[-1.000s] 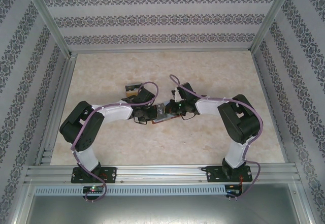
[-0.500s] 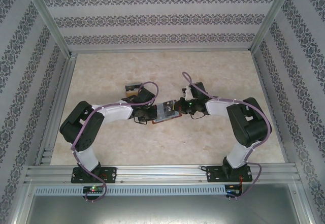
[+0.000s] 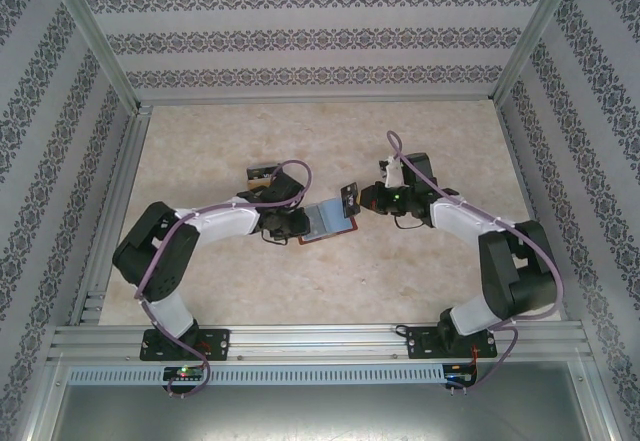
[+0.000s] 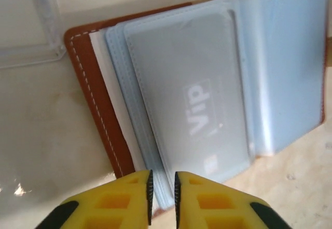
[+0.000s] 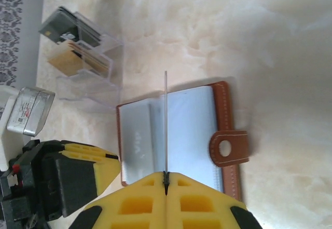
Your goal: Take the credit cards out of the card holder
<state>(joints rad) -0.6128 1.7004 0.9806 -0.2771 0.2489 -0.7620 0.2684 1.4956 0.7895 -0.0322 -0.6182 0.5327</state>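
The card holder (image 3: pixel 330 221) lies spread open on the table, brown leather (image 4: pixel 93 104) around bluish clear sleeves. A grey credit card (image 4: pixel 192 99) marked "Vip" sits inside one sleeve. At the holder's left edge is my left gripper (image 4: pixel 162 190), its jaws a narrow gap apart over the sleeve edges, gripping nothing that I can see. My right gripper (image 5: pixel 166 177) is shut on another credit card (image 5: pixel 166 120), seen edge-on and held above the open holder (image 5: pixel 223 120). From above, that card (image 3: pixel 348 195) hangs just right of the holder.
A clear plastic box (image 3: pixel 262 175) with orange-and-black contents (image 5: pixel 78 52) stands just behind the left gripper, close to the holder. The holder's tab (image 5: pixel 228 147) sticks out on its right side. Bare table lies to the right and in front.
My right gripper has drawn back to the right, pulling the card clear of the holder. The left jaws have parted slightly; the left arm has stayed in place.
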